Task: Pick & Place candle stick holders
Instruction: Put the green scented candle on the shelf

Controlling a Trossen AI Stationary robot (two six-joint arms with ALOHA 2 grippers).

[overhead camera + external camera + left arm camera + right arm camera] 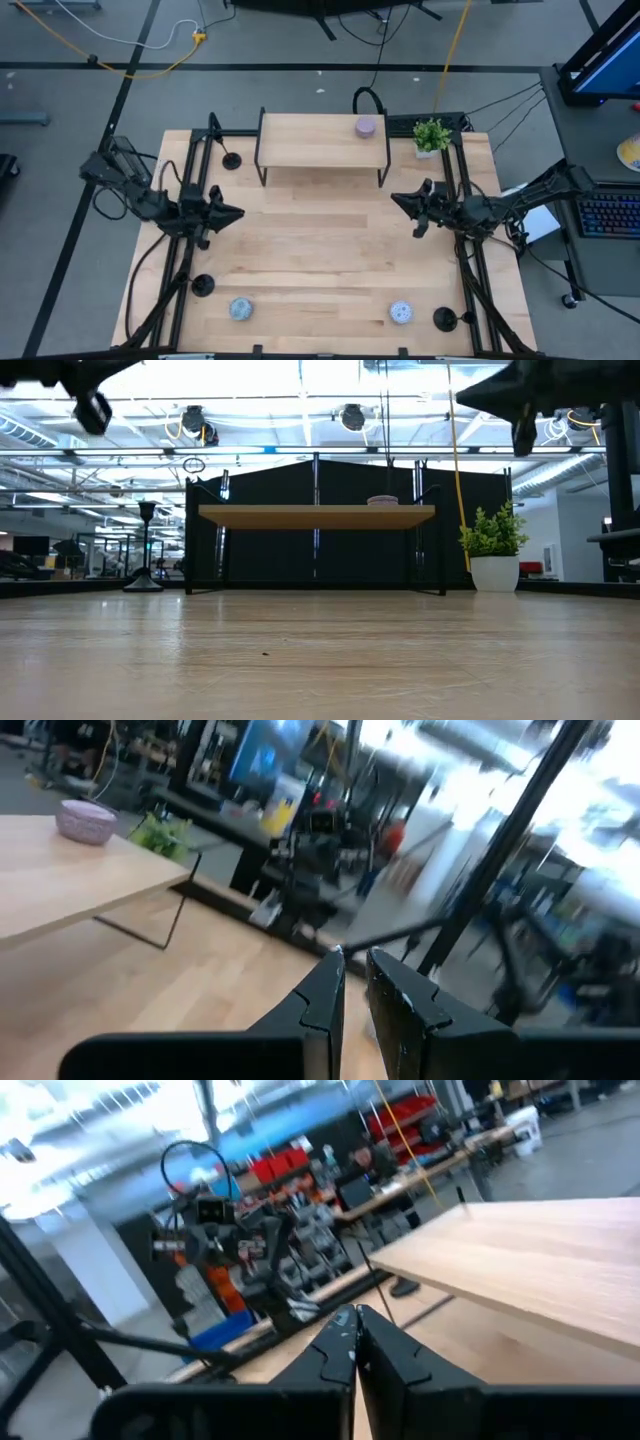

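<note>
Three black candle stick holders stand upright on their disc bases on the wooden table: one at the far left (232,160) (146,550), one at the near left (203,285), one at the near right (444,319). My left gripper (237,213) (355,975) hovers over the table's left side, pointing level toward the right, its fingers drawn together to a thin slit with nothing between them. My right gripper (397,200) (357,1320) hovers over the right side, pointing left, shut and empty. Both are well above the tabletop and apart from every holder.
A low wooden shelf (322,140) stands at the far middle with a lavender puck (366,126) on it. A small potted plant (431,135) sits at the far right. A grey puck (240,308) and a white puck (401,312) lie near the front edge.
</note>
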